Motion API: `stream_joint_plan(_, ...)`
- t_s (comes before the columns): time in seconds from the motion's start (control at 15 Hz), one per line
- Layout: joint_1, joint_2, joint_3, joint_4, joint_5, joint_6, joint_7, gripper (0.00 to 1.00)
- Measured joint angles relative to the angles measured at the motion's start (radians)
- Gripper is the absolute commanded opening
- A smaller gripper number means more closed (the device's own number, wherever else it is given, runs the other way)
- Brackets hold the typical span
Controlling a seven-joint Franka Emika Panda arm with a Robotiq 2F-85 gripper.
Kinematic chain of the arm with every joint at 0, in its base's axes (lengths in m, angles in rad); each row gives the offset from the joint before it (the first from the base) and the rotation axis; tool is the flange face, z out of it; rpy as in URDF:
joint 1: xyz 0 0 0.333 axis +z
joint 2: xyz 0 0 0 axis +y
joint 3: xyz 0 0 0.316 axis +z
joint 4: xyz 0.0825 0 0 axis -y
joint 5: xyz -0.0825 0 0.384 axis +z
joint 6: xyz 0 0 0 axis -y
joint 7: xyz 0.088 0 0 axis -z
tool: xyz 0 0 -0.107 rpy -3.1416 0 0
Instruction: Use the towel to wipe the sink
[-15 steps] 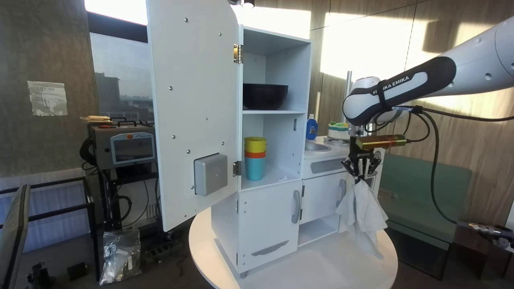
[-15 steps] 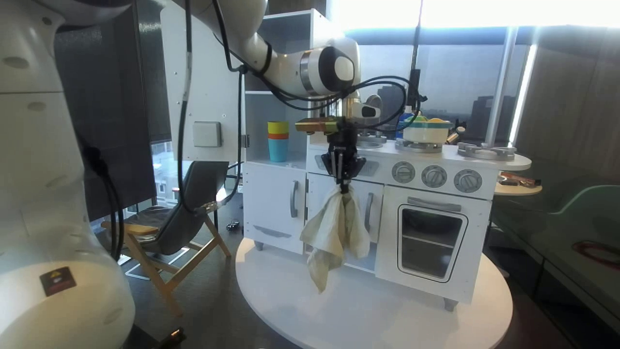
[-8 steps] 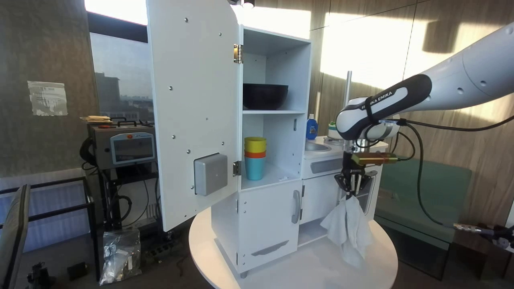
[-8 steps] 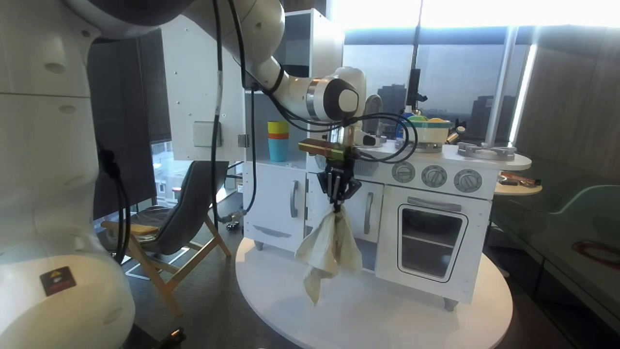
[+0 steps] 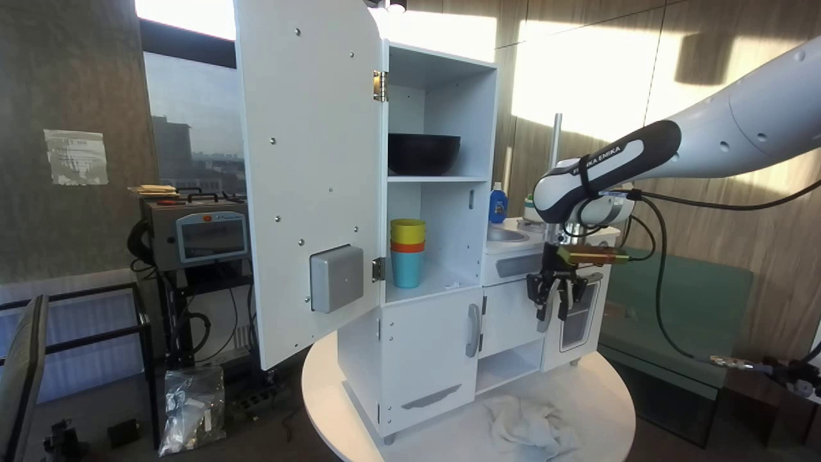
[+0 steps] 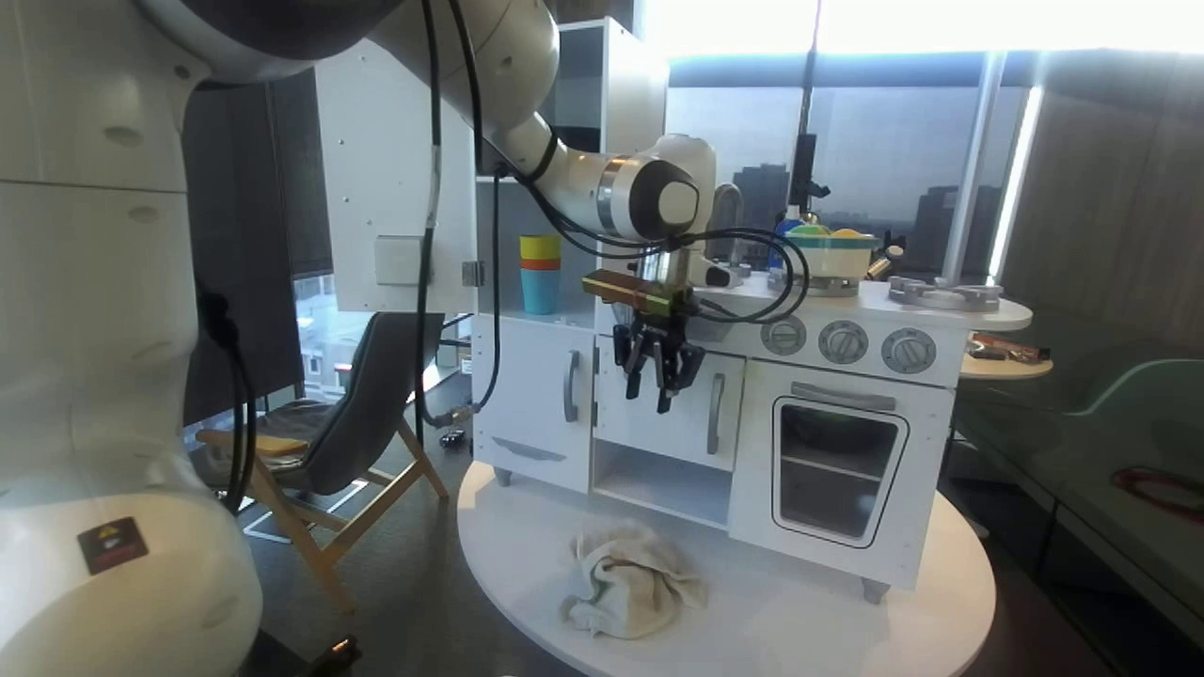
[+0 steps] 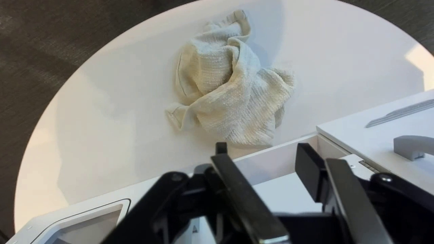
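Observation:
The cream towel (image 7: 234, 91) lies crumpled on the round white table; it also shows in both exterior views, as a pale heap (image 5: 529, 427) and a folded bundle (image 6: 628, 583). Above it, in front of the toy kitchen's cupboard, hangs my gripper (image 5: 552, 314), pointing down. In the wrist view the gripper (image 7: 262, 157) has its fingers apart with nothing between them, and the towel lies beyond the fingertips, untouched. The sink (image 5: 507, 235) is a grey basin in the kitchen's countertop, higher than my fingertips and behind the gripper in an exterior view.
The white toy kitchen (image 6: 847, 461) stands on the round table (image 6: 800, 621). A tall cabinet door (image 5: 308, 179) swings wide, with stacked cups (image 5: 408, 253) and a black bowl (image 5: 423, 154) on the shelves. A pot (image 6: 828, 252) and blue bottle (image 5: 498, 204) stand on the countertop.
The arm has come down while the towel hung from the gripper. In the last half second the jaws have opened and the towel has dropped onto the table.

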Motion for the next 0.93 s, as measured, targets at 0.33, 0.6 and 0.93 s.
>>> stream_joint_plan(0.33,0.011,-0.037,0.001,0.099,-0.038,-0.091,0.036,1.00)
stream_joint_plan(0.6,0.029,-0.080,0.004,0.195,-0.118,-0.156,0.094,1.00)
stream_joint_plan(0.93,0.046,-0.095,0.009,0.277,-0.175,-0.232,0.136,1.00)
